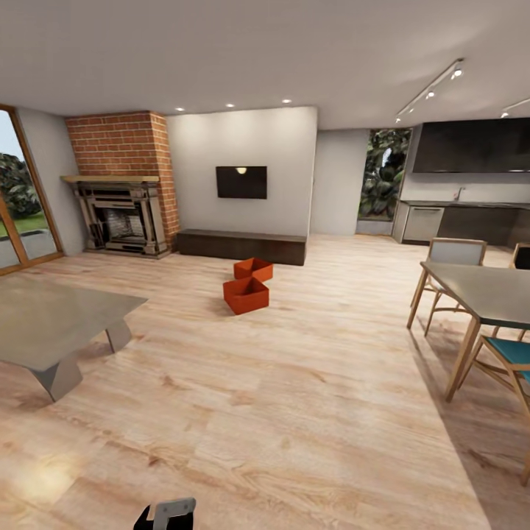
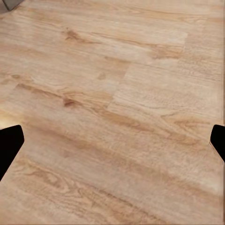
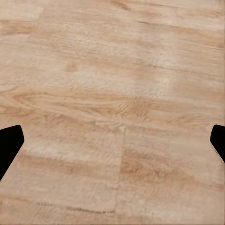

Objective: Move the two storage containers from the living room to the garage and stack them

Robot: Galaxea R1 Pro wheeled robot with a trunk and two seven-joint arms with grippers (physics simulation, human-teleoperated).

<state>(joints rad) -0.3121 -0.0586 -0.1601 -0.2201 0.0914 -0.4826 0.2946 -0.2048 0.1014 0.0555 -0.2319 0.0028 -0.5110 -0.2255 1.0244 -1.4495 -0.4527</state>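
Across the middle of your head view, a little below centre, the two storage containers sit on the light wood plank floor (image 1: 294, 412) of the living room. You see the nearer container (image 1: 246, 294) turned with one corner toward you, so its sides run diagonally in the frame; its open top faces up. Its long axis is hard to judge from here, since it looks close to square. Just behind it and slightly right, the farther container (image 1: 254, 269) is also turned corner-on; whether the two touch you cannot tell. No label or writing can be read on either box.

Behind them a long dark low cabinet (image 1: 241, 246) runs along the wall under the black TV (image 1: 241, 182). At the upper left stands the red brick fireplace (image 1: 124, 184), with glass doors (image 1: 18, 199) at the left edge. A grey low table (image 1: 51, 324) occupies the left middle, and a dining table (image 1: 486, 294) with chairs (image 1: 453, 258) fills the right side.

Your left gripper (image 2: 112, 145) shows its dark fingertips (image 2: 9, 145) at opposite edges of the left wrist view, spread wide over bare planks, nothing between them. Your right gripper (image 3: 112, 145) is likewise wide apart and holding nothing in the right wrist view.
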